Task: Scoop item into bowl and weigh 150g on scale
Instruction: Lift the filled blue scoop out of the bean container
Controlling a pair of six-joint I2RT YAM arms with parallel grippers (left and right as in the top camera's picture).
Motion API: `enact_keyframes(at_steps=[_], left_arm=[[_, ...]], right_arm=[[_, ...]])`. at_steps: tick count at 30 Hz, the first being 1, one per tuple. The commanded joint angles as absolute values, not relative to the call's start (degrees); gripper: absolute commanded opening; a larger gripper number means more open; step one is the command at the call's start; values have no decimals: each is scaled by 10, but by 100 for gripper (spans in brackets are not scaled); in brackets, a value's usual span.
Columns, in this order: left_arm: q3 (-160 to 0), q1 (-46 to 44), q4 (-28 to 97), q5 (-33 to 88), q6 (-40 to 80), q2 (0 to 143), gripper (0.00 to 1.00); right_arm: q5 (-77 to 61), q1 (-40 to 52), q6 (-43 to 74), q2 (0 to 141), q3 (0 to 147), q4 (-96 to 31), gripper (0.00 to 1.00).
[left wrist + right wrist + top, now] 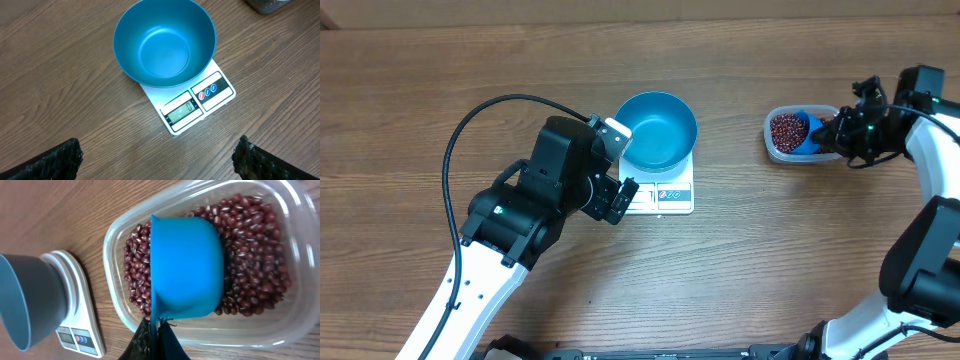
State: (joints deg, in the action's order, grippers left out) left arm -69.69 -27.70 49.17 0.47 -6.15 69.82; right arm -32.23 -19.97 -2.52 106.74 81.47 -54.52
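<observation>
Overhead view of a wood desk [420,80]. Centre: blue bowl [657,130] sits empty on the white scale [665,195], so whatever goes in gets weighed directly. The display [182,111] appears to read zero. Left gripper [622,165] hovers just beside the scale w/ jaws spread wide, holding nothing, probably parked there to steady the bowl if needed. At the robot's right: clear tub [775,150] of red-brown beans [786,130]. Right gripper [830,132] is clenched on a small blue scoop [807,132], its cup down among the beans inside the tub, placed to dig up a load. No beans in the bowl yet, so the scooping step looks barely begun.
</observation>
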Motion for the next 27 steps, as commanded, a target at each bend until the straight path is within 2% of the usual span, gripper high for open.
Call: enact_keyframes(at_steps=[1,17,27], left_arm=[[-710,-274,491,11,-68,701,100],[-710,-274,491,11,-68,701,100],[-710,-274,491,11,-68,701,100]], right_arm=[[-365,-221,-15,1075,809,-547,4],[-487,-310,1,1075,809,-561,4],[-560,-322,-33,1075,809,-571,4]])
